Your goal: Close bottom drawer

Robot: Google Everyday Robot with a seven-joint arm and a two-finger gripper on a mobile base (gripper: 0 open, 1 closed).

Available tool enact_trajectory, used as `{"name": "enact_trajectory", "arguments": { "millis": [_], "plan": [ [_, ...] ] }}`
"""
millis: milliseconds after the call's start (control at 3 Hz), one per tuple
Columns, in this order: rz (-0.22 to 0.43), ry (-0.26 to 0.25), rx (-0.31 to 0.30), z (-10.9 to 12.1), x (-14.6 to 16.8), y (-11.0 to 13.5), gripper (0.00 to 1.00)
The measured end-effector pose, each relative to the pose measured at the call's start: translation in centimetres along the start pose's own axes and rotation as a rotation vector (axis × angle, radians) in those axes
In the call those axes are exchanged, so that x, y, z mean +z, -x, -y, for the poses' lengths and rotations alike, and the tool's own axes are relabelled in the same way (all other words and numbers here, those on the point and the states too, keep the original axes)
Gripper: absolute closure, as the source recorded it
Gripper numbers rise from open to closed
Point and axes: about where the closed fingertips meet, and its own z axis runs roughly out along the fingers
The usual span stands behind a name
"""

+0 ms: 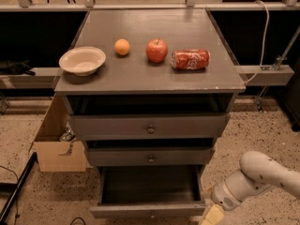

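Note:
The bottom drawer (147, 211) of the grey cabinet is pulled out, and its dark inside (150, 184) looks empty. Its plain flat front panel lies near the lower edge of the view. My gripper (211, 215) is cream-coloured and partly cut off by the lower edge. It sits low at the drawer's front right corner, just beside the right end of the front panel. The white arm (255, 175) reaches in from the right.
The middle drawer (150, 157) and top drawer (149, 125), each with a round knob, stick out slightly. On the cabinet top (140, 74) are a white bowl (82, 60), an orange (122, 47), an apple (156, 50) and a red can (191, 59). A cardboard box (58, 146) stands at the left.

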Motion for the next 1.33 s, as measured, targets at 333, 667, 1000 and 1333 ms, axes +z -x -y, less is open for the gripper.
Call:
{"name": "enact_trajectory", "arguments": {
  "millis": [333, 667, 1000, 1333],
  "plan": [
    [0.001, -0.001, 0.001, 0.0, 0.0, -0.1, 0.0],
    [0.039, -0.002, 0.026, 0.9, 0.8, 0.5, 0.0],
    [0.132, 0.026, 0.094, 2.1, 4.1, 0.9, 0.0],
    [0.253, 0.116, 0.18, 2.1, 9.2, -0.3, 0.0]
  ]
}}
